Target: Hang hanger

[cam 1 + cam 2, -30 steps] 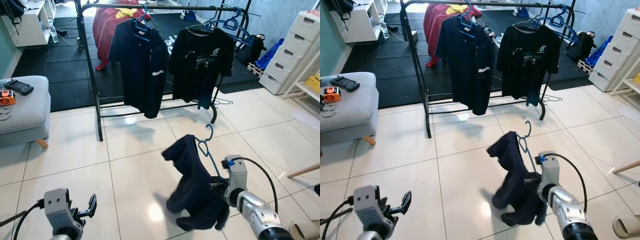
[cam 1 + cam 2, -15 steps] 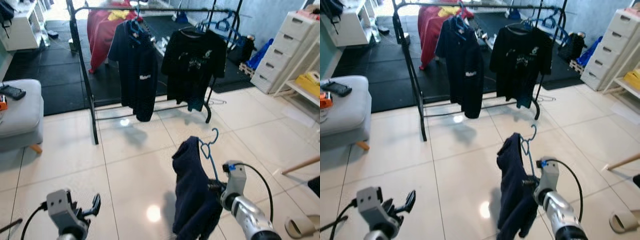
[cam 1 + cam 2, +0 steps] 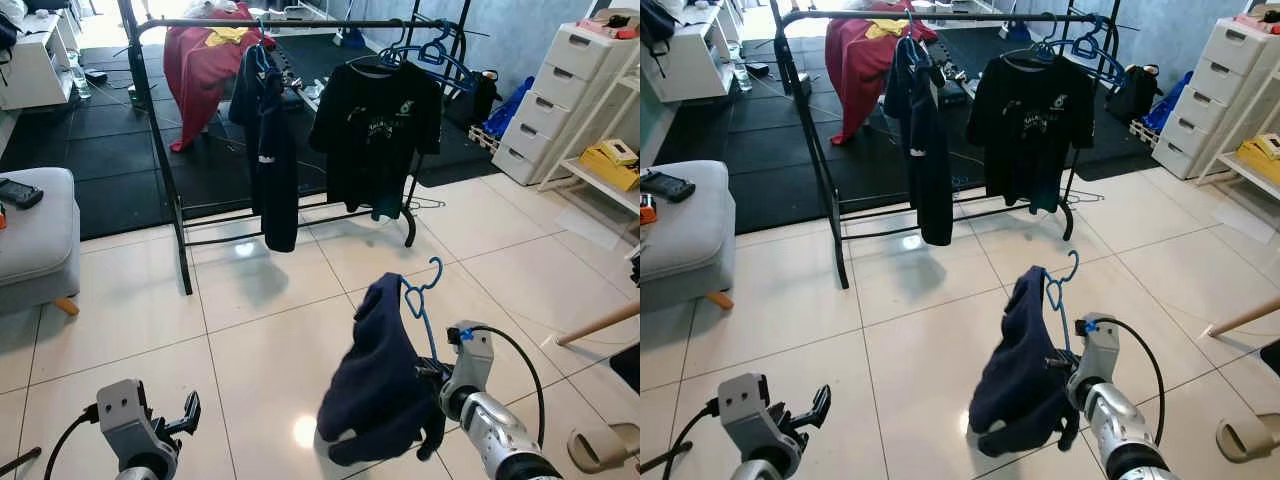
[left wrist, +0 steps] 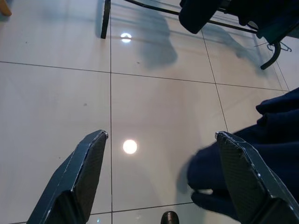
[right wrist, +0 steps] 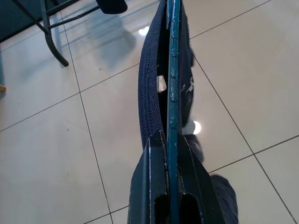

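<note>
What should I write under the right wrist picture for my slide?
Right gripper shut on a blue hanger carrying a navy garment.

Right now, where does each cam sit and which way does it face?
Left eye: head, looking forward and down at clothes rack; both arms low in frame.
Right eye: same scene; right tool holds blue hanger with navy garment.
Left wrist: along open left tool, at floor tiles.
Right wrist: along shut fingers, up the hanger.
Shared: garment, rack foot.

A blue hanger (image 3: 420,300) stood upright, its lower part pinched between the right gripper's (image 5: 169,140) closed jaws, hook rising above them, a navy garment (image 3: 378,385) draped from it beside them.
</note>
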Available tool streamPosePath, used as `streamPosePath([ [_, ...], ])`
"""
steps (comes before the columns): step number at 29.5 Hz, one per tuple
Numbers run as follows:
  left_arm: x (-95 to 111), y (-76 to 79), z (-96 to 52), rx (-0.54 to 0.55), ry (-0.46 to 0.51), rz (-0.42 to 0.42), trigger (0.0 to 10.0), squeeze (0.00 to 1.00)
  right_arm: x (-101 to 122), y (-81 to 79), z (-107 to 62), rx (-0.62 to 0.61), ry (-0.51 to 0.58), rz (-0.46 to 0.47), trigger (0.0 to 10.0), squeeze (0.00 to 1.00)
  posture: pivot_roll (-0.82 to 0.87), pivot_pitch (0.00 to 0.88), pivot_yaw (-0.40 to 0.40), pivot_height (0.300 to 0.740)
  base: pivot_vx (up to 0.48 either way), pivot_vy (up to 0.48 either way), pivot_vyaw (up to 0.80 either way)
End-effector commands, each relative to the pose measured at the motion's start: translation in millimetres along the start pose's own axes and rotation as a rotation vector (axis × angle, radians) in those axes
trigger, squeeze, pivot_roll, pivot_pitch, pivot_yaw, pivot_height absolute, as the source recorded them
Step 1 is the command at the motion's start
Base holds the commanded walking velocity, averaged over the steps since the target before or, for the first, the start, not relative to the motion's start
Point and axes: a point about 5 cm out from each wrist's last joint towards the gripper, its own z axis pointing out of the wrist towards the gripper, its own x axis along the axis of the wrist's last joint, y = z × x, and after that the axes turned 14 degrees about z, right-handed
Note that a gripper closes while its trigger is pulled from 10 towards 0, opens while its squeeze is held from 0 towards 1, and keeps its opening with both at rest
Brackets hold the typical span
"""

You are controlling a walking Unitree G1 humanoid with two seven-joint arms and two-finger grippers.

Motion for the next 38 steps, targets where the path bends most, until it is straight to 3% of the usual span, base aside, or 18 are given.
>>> streamPosePath([
  [1, -5.8, -5.1, -2.1, 0.012, -0.024, 0.013, 10.0, 0.00, 2.5, -0.1, 0.2, 0.008, 0.029, 0.001, 10.0, 0.00, -0.13, 0.084, -0.028, 0.740, 0.000, 0.000, 0.00],
  [38, -7.2, -8.2, -5.8, 0.023, -0.016, 0.019, 10.0, 0.00, 0.1, -0.6, 0.3, 0.035, 0.023, -0.001, 10.0, 0.00, -0.10, 0.104, -0.043, 0.740, 0.000, 0.000, 0.00],
])
